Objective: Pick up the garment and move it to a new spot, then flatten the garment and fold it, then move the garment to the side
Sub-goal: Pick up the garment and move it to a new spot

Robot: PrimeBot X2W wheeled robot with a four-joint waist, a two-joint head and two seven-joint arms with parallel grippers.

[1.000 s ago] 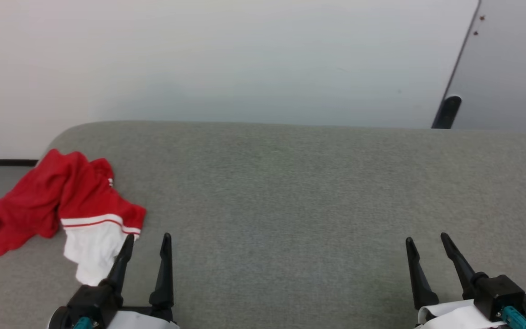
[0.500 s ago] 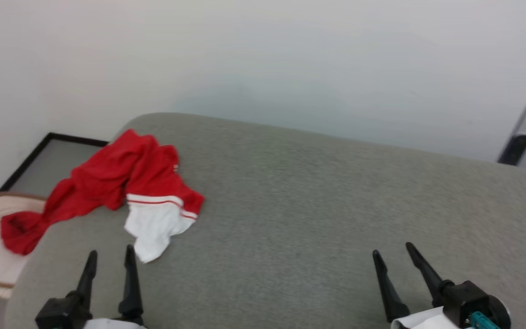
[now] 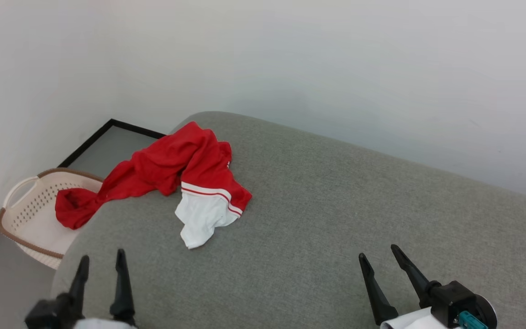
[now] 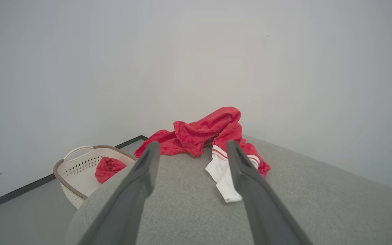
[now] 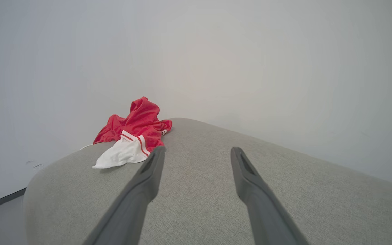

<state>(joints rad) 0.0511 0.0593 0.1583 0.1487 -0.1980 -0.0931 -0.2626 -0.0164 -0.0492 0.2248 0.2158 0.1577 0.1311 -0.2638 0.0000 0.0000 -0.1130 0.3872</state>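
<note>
**Both pincers spread and empty, garment ahead of the left one**

The left pincer (image 3: 102, 255) hovers over the near corner of the grey cushion (image 3: 336, 205), its two dark fingers apart with nothing between them. The right pincer (image 3: 378, 251) hangs over the same cushion, well off to the side, fingers likewise parted and holding nothing.

The garment (image 3: 190, 164) lies crumpled on the cushion, ahead of the left pincer and a little toward the right one, clear of both. Its white sleeve with stripe trim points back toward the left pincer; the red body bunches beyond it, near the cushion's far edge by the wall (image 3: 290, 59).

Outboard of the left pincer, a beige perforated basket (image 3: 34, 205) stands on the floor beside the cushion. Red cloth hangs at the basket's rim; whether it belongs to the garment cannot be told.
</note>
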